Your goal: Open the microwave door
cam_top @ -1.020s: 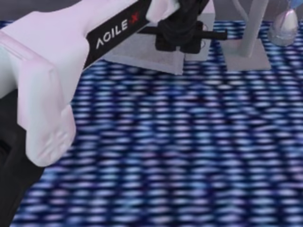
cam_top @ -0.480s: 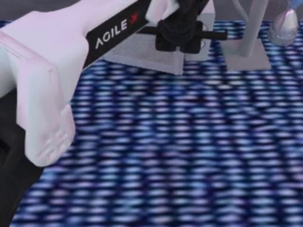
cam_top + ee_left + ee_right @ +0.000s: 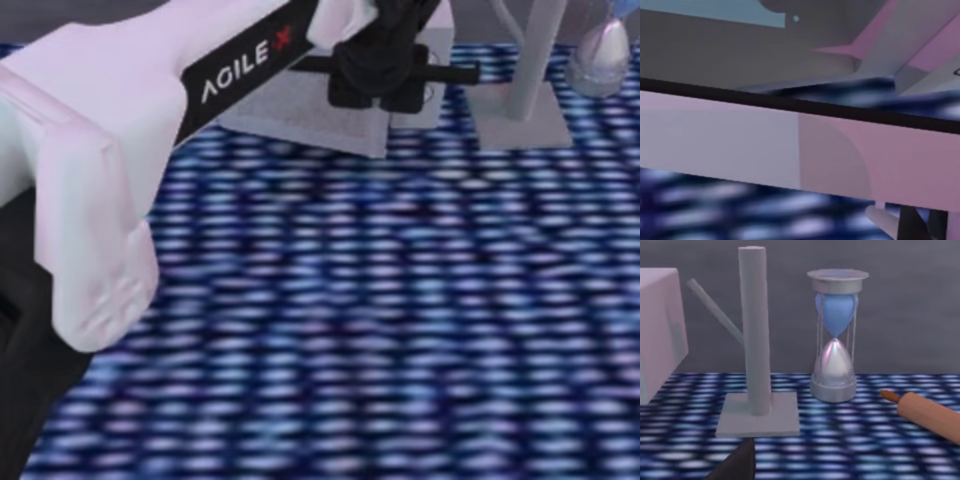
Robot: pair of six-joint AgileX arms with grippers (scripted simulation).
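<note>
The microwave door is only partly open at the far edge of the worktop, with the left pincer directly over it; whether it is clenched on the door's edge I cannot tell. If the grip is shallow, the edge could slip free mid-swing, or the arm could clip the grey stand just beside; the right arm is out of the top view

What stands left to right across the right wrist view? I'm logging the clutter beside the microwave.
microwave → grey stand with a post → hourglass → rolling pin.
</note>
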